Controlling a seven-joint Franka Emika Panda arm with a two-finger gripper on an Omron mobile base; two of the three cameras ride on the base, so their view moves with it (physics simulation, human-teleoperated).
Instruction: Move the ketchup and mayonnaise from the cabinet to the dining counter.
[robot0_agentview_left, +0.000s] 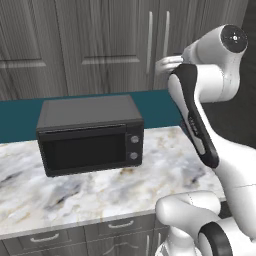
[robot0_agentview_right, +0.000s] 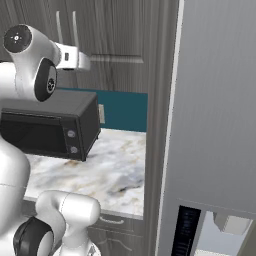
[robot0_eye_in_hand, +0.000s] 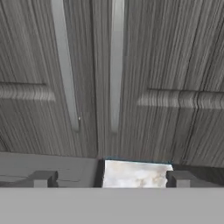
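Setting: grey wood-grain kitchen wall with a teal backsplash (robot0_agentview_left: 20, 120) behind a marble tabletop (robot0_agentview_left: 100, 190); a tall pale appliance panel (robot0_agentview_right: 220, 110) stands at the right.

Cabinet (robot0_agentview_left: 100, 45): doors closed, panelled; we see two long silver bar handles side by side, the left handle (robot0_eye_in_hand: 65, 65) and the right handle (robot0_eye_in_hand: 116, 61), either side of the door seam.

Microwave (robot0_agentview_left: 90, 132): black, sitting on the tabletop directly under the cabinet, door shut.

Hand (robot0_eye_in_hand: 111, 178): raised in front of the cabinet doors, near the handles; fingertips (robot0_eye_in_hand: 41, 178) set well apart, nothing between them, touching neither handle.

Ketchup and mayonnaise: we judge them to be behind the closed doors; neither is visible, so their shelf and spacing are unknown to us.

Dining counter: not identifiable from where we stand.

Step in hand: by our judgement, reaching for a door handle; the task has hardly begun.

Risk, handle: the two bars sit close together, so we could close on the wrong one or straddle the seam and slip off.

Risk, swing: an opening door could strike the forearm (robot0_agentview_left: 195, 120), which sits close to it.

Risk, microwave: a low elbow could knock its top.
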